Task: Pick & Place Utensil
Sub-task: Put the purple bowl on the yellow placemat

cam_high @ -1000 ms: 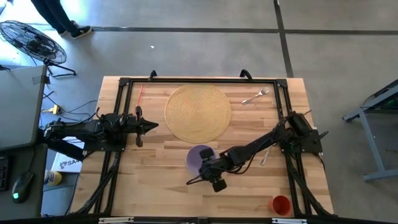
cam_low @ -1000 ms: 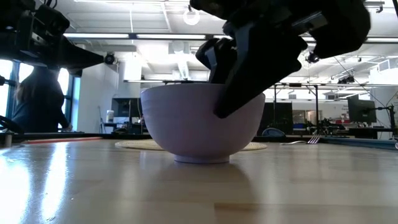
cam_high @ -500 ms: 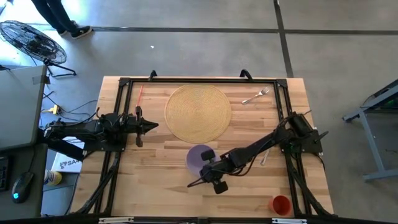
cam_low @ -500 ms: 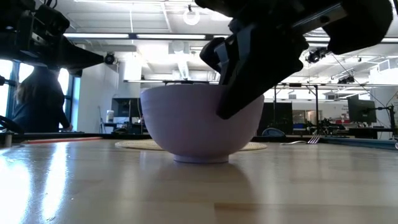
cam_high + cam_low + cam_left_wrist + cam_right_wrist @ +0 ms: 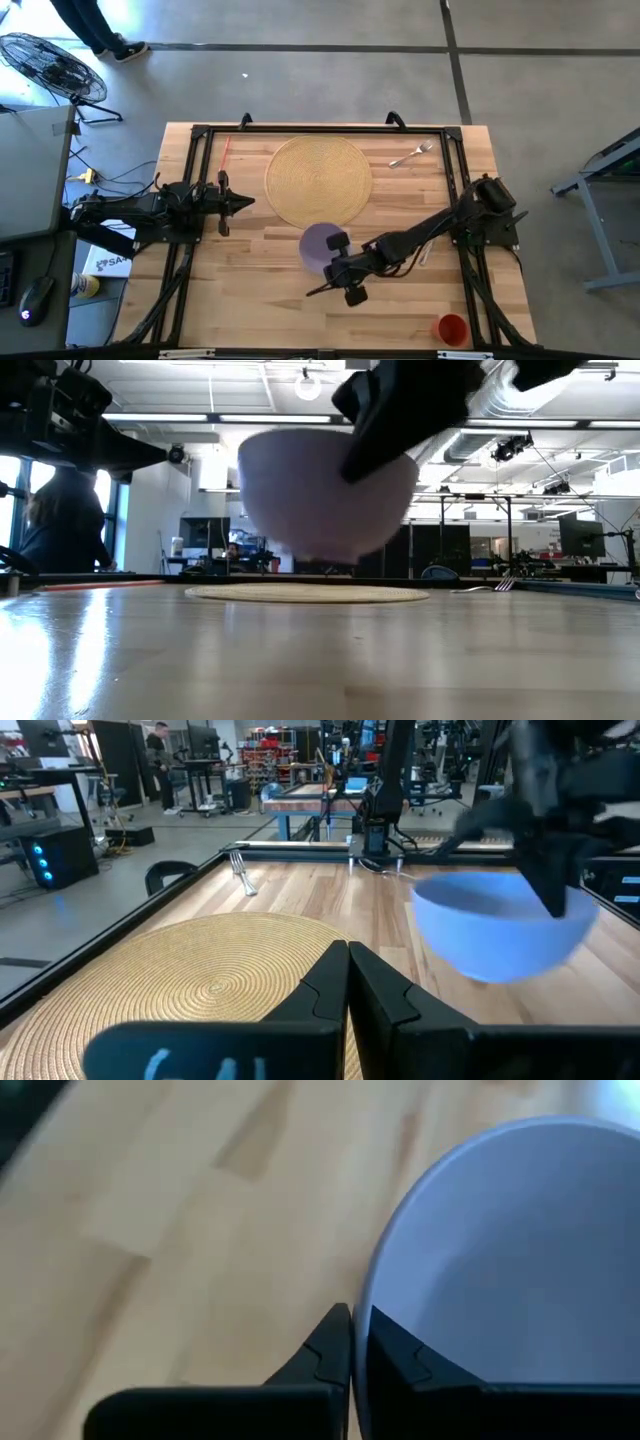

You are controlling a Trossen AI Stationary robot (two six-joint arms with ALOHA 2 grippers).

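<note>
Overhead, right gripper [image 5: 335, 254] sits over the near-centre of the table [image 5: 250, 300], fingers pinched on the rim of the lavender bowl [image 5: 320, 240]; the bowl lies just short of the round woven mat [image 5: 318, 181], which looks the likely place for it; a fork [image 5: 411, 154] rests beyond the mat toward the right far corner, a second utensil [image 5: 426, 250] lies beside the right arm's reach, and an orange cup [image 5: 451, 328] stands at the near right edge; left gripper [image 5: 238, 203] waits at the left side, pointing inward.

Low view shows the bowl [image 5: 325, 490] clear of the wood, hanging above the mat [image 5: 305, 594] line with daylight under its base; to carry it well, I judge, hold it level and high enough to clear the mat's edge.

Left wrist view has the waiting fingers [image 5: 325, 990] closed together on nothing, with the bowl [image 5: 500, 925] aloft off to one side past the mat [image 5: 180, 970].

Right wrist view shows the two fingertips [image 5: 335, 1345] nearly touching with the bowl's [image 5: 510, 1260] thin wall between them; such a rim pinch is narrow, so a slow move and a gentle lowering before letting go seem wise, lest the bowl swing or slip.
</note>
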